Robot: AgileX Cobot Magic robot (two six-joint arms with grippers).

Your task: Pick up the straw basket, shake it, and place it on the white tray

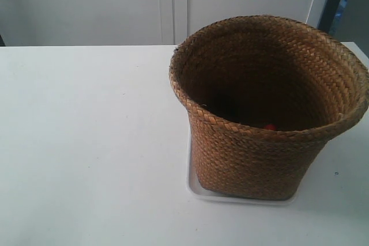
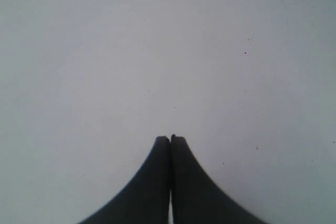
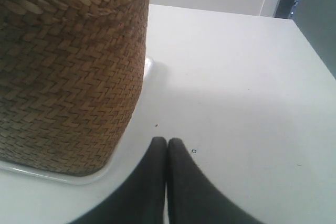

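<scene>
"White tabletop (image 1: 86,142) all round, plain and matte, with pale cabinet panels (image 1: 115,4) along the back. What do you count on it?"

"One large brown woven straw basket (image 1: 253,159), bucket-shaped, with a flared braided rim. It stands upright on one flat white tray (image 1: 198,190) of plastic, with rounded corners. The basket covers nearly all of it, so only a thin rim shows around the base."

"Anything inside?"

"One small red thing (image 1: 269,126), deep in the basket, peeping just over the near rim from where I stand. Too little of it shows to say what it is."

"And the arms?"

"Two grippers, each with two black fingers. The left gripper (image 2: 170,139) hangs over bare table, fingers pressed together with nothing between them. The right gripper (image 3: 167,141) is close to the tray's rounded corner, beside the basket's wall but apart from it, and its fingers are likewise clenched on nothing."

"Any marks?"

"One tiny dark speck (image 3: 193,151) on the table, just beside the right fingertips."
</scene>
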